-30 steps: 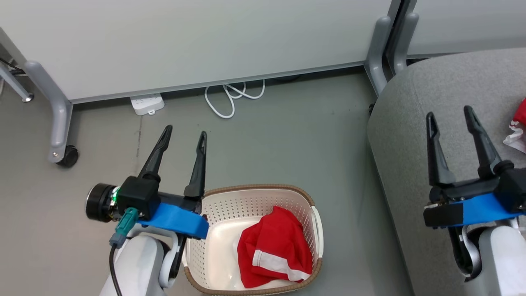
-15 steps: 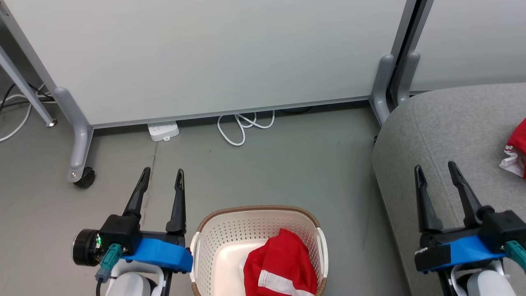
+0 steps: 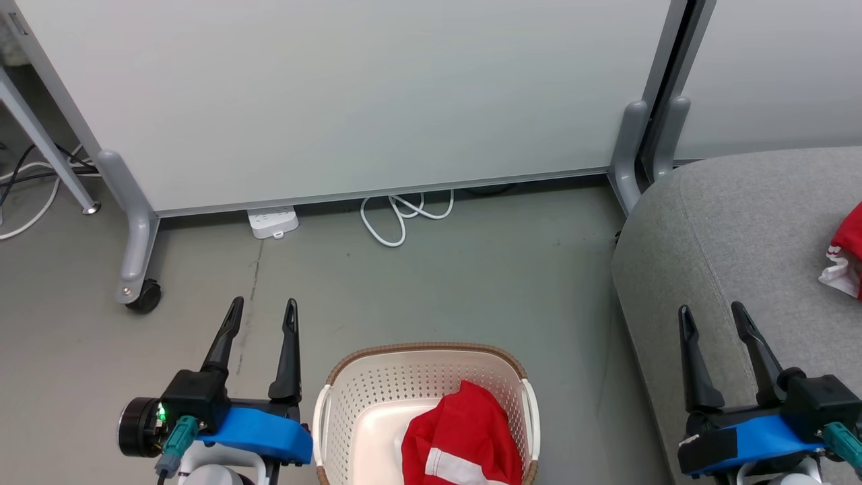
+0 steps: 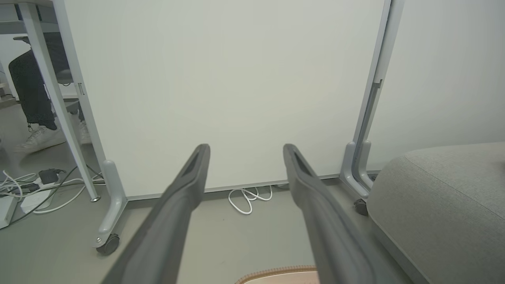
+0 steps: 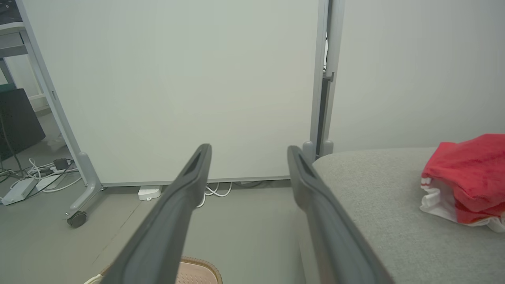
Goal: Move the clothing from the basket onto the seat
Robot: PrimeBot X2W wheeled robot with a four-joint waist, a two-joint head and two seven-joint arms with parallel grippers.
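One red garment with a white stripe [image 3: 463, 441] lies crumpled in the cream basket [image 3: 363, 387] on the floor at the bottom middle. A second red garment with white trim [image 3: 847, 252] [image 5: 465, 181] rests on the grey sofa seat [image 3: 741, 229] [image 5: 378, 205] at the right. My left gripper [image 3: 262, 311] [image 4: 245, 149] hangs open and empty just left of the basket. Over the sofa's left side my right gripper [image 3: 711, 312] [image 5: 248, 150] is open, nothing between its fingers.
A white partition panel [image 3: 350, 94] on grey castor legs [image 3: 135, 269] stands behind the basket. A power strip [image 3: 273, 222] and a coiled white cable [image 3: 401, 215] lie at its foot. More cables [image 4: 39, 189] and a person's shoes [image 4: 39, 136] show at the left.
The head camera has tilted up, so the basket sits lower in the picture. Both grippers have drawn back toward the bottom edge, still open and empty.
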